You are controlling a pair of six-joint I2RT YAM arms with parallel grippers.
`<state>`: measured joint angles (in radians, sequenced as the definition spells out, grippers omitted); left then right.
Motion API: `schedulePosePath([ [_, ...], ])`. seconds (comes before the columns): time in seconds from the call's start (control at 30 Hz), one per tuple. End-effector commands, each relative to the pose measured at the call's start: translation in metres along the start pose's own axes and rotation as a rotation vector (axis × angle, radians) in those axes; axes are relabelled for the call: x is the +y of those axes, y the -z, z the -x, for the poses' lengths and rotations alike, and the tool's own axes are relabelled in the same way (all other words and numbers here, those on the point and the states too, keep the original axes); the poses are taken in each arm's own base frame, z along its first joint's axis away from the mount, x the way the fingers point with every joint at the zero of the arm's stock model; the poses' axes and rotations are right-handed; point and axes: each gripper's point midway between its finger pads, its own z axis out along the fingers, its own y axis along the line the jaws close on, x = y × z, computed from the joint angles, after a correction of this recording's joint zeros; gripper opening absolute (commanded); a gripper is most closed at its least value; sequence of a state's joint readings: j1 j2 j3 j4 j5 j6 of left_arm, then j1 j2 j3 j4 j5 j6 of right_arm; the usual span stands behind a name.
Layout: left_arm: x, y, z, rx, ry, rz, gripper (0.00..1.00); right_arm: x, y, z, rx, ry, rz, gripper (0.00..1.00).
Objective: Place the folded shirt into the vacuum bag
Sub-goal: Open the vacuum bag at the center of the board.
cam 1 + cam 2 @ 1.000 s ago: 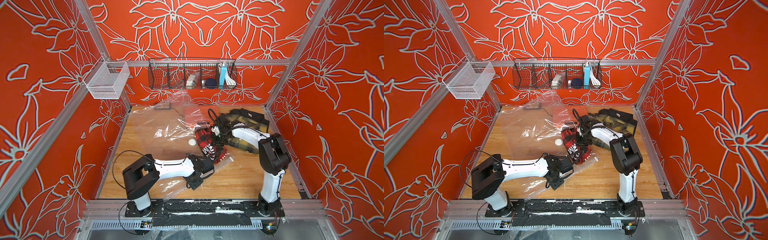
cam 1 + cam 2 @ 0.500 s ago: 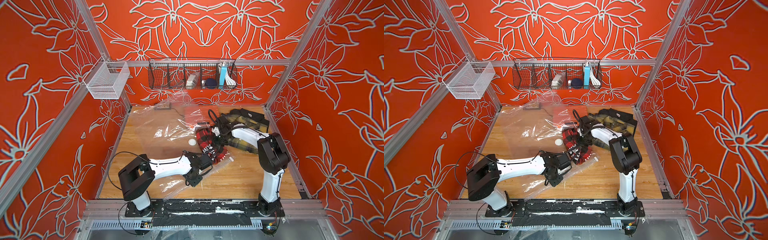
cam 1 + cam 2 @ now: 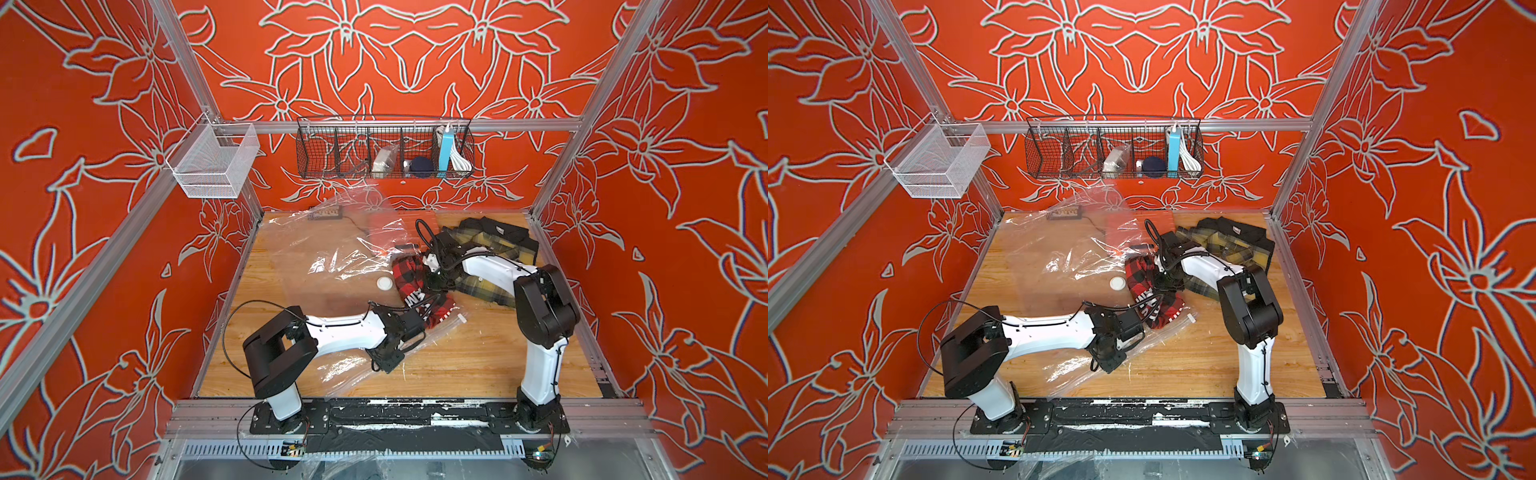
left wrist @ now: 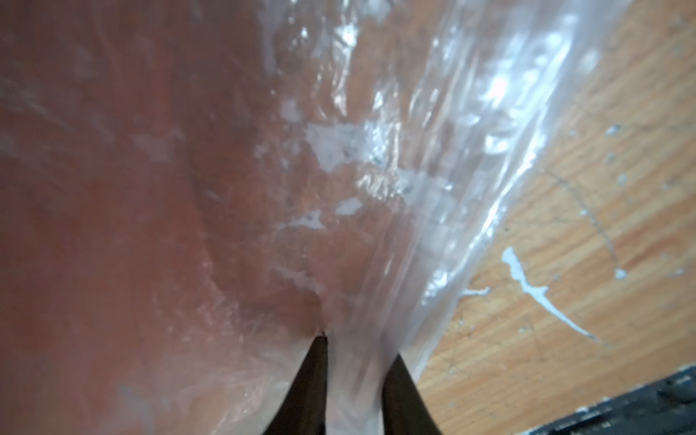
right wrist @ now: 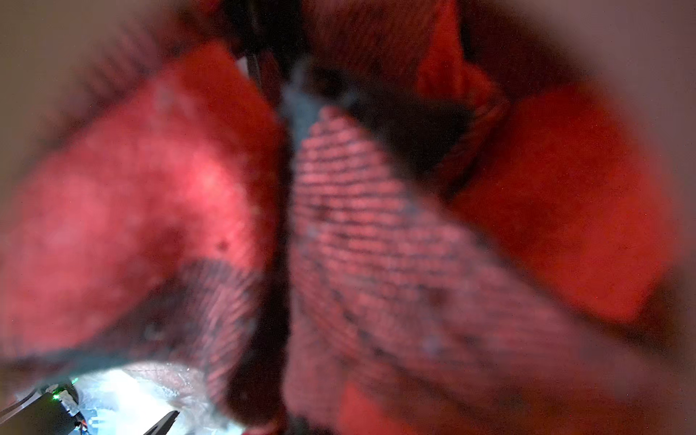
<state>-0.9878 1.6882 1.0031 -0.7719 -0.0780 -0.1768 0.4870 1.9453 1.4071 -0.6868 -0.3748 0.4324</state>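
Note:
The folded shirt (image 3: pixel 417 291) (image 3: pixel 1148 293), red-and-black plaid, lies bunched at the vacuum bag's mouth, right of the round white valve cap (image 3: pixel 385 283). My right gripper (image 3: pixel 435 283) (image 3: pixel 1168 283) presses down into the shirt. Red fabric (image 5: pixel 376 244) fills the right wrist view and hides the jaws. The vacuum bag (image 3: pixel 332 253) (image 3: pixel 1059 257) is clear crinkly plastic spread over the left of the wooden table. Its white slider (image 3: pixel 460 319) lies near the shirt. My left gripper (image 3: pixel 388 363) (image 4: pixel 357 348) is shut on a bunched fold of the bag's near edge (image 4: pixel 376 263).
A yellow-and-black plaid shirt (image 3: pixel 496 245) lies at the back right under the right arm. A black wire basket (image 3: pixel 384 149) and a white mesh basket (image 3: pixel 212 166) hang on the walls. A power strip (image 3: pixel 326 214) sits at the back edge.
The left jaws have narrowed onto the bag's plastic and the left arm's elbow has swung a little. The right arm and the shirt have hardly moved.

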Motion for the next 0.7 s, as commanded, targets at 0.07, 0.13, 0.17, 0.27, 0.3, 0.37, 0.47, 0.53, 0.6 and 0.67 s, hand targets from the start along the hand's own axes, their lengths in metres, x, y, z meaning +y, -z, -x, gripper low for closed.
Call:
schedulePosePath([
  [0.07,0.011,0.013,0.004,-0.049,-0.001,0.020,0.05,0.041,0.070,0.015,-0.127,0.034,0.160,0.00],
  [0.13,0.013,0.026,0.010,-0.100,0.007,0.001,0.00,0.054,0.105,0.020,-0.199,0.026,0.229,0.00],
  [0.17,0.015,0.035,0.013,-0.134,0.016,-0.008,0.00,0.056,0.123,0.020,-0.235,0.019,0.255,0.00],
  [0.27,0.022,0.059,0.020,-0.222,0.066,-0.048,0.00,0.051,0.167,0.016,-0.322,-0.007,0.275,0.00],
  [0.3,0.025,0.065,0.022,-0.241,0.084,-0.062,0.00,0.048,0.179,0.013,-0.345,-0.019,0.282,0.00],
  [0.37,0.031,0.077,0.026,-0.276,0.121,-0.088,0.00,0.033,0.202,0.004,-0.394,-0.052,0.256,0.00],
  [0.47,0.041,0.098,0.036,-0.321,0.164,-0.101,0.00,0.019,0.224,-0.025,-0.406,-0.044,0.182,0.00],
  [0.53,0.050,0.112,0.043,-0.342,0.207,-0.114,0.00,0.016,0.231,-0.052,-0.388,-0.027,0.155,0.00],
  [0.6,0.056,0.125,0.050,-0.370,0.244,-0.124,0.00,0.017,0.233,-0.080,-0.360,-0.008,0.152,0.00],
  [0.67,0.063,0.136,0.058,-0.388,0.288,-0.128,0.00,0.021,0.232,-0.115,-0.313,0.026,0.154,0.00],
])
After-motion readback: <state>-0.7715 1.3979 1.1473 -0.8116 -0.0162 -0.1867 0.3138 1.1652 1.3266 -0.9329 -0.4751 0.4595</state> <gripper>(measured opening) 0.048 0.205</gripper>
